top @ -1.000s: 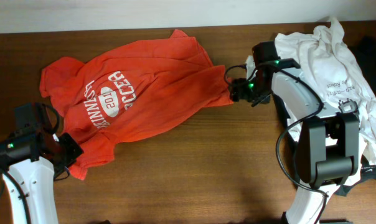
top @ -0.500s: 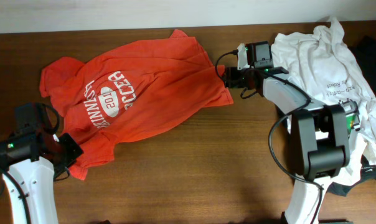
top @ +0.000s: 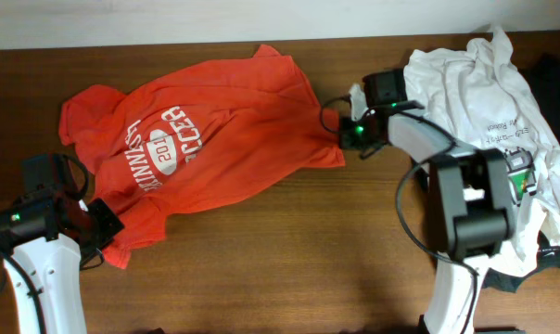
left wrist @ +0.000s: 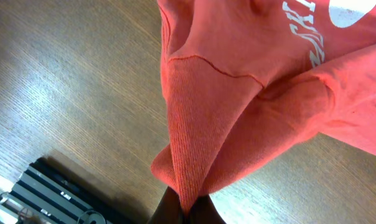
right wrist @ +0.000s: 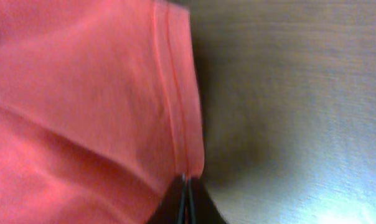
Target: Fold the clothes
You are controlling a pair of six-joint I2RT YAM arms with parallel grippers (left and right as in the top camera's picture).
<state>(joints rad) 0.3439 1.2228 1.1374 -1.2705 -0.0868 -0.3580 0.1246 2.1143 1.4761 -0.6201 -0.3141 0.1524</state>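
Observation:
An orange-red T-shirt (top: 215, 139) with white lettering lies spread across the left half of the wooden table. My left gripper (top: 102, 225) is shut on its lower left corner; in the left wrist view a bunched fold of the fabric (left wrist: 200, 149) runs down into the closed jaws. My right gripper (top: 345, 133) is shut on the shirt's right edge, and the right wrist view shows the stitched hem (right wrist: 178, 106) pinched between the closed fingers. A crumpled white tee (top: 489, 88) with small print lies at the back right, partly under the right arm.
Dark wooden table (top: 289, 260) with a pale wall along its far edge. A dark object (top: 556, 70) sits at the far right edge. In the left wrist view a black ribbed part (left wrist: 57, 193) shows at the lower left.
My right gripper has gone from open to shut on the shirt's right hem, shifting slightly along that edge. The left arm and its corner of the shirt have stayed put.

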